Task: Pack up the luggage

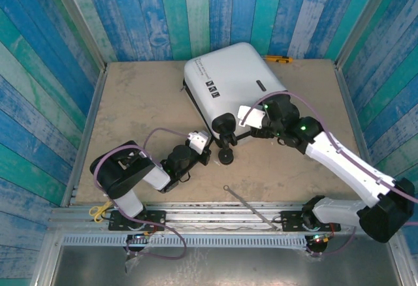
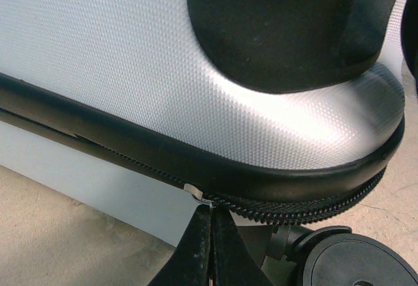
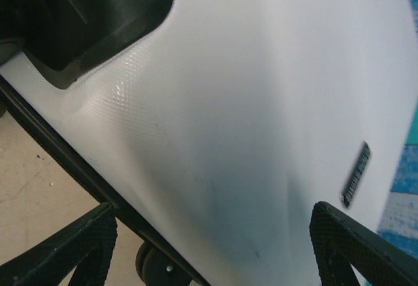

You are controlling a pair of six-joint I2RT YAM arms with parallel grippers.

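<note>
The luggage (image 1: 228, 77), a white hard-shell suitcase, lies closed on the table toward the back. In the left wrist view its textured shell (image 2: 130, 57) sits above a black zipper band. My left gripper (image 2: 210, 234) is shut on the small metal zipper pull (image 2: 196, 193), close to a black wheel (image 2: 353, 263). Seen from above, the left gripper (image 1: 208, 150) is at the case's near left corner. My right gripper (image 3: 212, 247) hovers over the shell (image 3: 261, 103) with its fingers (image 3: 72, 247) spread wide and nothing between them. From above it (image 1: 247, 117) is over the near right corner.
A thin metal rod (image 1: 248, 204) lies on the table near the front edge. Yellow scissors (image 1: 99, 211) rest by the left arm's base. A small yellow object (image 1: 277, 58) sits behind the suitcase. Blue plank walls close in the table on three sides.
</note>
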